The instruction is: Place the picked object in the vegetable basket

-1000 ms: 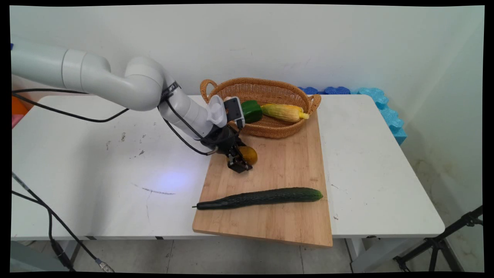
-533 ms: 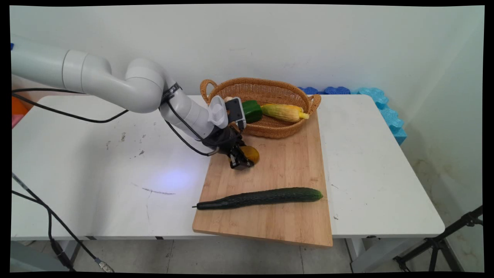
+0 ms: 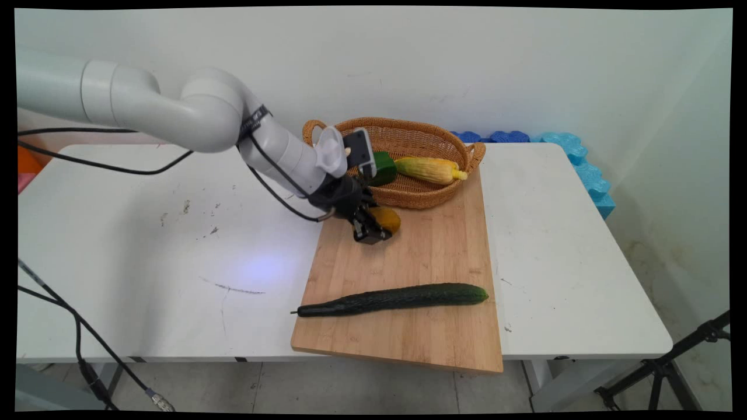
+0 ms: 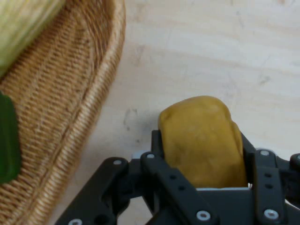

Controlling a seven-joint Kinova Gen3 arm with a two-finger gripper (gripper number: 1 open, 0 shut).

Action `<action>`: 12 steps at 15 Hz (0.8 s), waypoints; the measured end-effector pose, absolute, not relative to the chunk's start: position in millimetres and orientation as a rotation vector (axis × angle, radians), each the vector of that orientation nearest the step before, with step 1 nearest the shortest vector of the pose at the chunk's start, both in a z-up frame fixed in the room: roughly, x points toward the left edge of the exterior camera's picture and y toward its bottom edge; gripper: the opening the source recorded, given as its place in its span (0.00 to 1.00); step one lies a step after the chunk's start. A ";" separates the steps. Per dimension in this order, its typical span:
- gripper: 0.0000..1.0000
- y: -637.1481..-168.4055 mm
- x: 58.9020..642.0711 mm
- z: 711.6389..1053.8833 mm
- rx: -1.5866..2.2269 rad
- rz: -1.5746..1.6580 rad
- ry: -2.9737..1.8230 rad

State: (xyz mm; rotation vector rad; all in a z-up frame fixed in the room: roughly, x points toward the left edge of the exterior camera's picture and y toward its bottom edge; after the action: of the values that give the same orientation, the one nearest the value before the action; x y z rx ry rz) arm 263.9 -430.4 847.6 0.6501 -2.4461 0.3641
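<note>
1. the black gripper [image 3: 373,228] sits mid-picture, its fingers pinching a yellow-brown potato [image 3: 387,219] lifted just above the wooden cutting board [image 3: 420,262].
2. the potato juts from the jaws toward 2 o'clock, long axis along the fingers.
3. at 1 o'clock, very near, is the wicker basket [image 3: 408,198], holding a green pepper [image 3: 382,168] and corn [image 3: 429,170].
4. a cucumber [image 3: 397,298] lies at 6 o'clock, well apart.
</note>
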 end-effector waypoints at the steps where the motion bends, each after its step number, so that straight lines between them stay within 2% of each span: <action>1: 0.00 -432.5 263.5 853.8 0.645 0.365 -2.439; 8: 0.00 -464.1 264.7 898.1 0.615 0.399 -2.388; 12: 0.00 -491.6 269.4 910.9 0.614 0.440 -2.370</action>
State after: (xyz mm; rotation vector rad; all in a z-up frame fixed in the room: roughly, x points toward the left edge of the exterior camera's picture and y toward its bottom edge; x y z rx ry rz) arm 269.4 -491.6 910.9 0.6142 -2.3697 0.4400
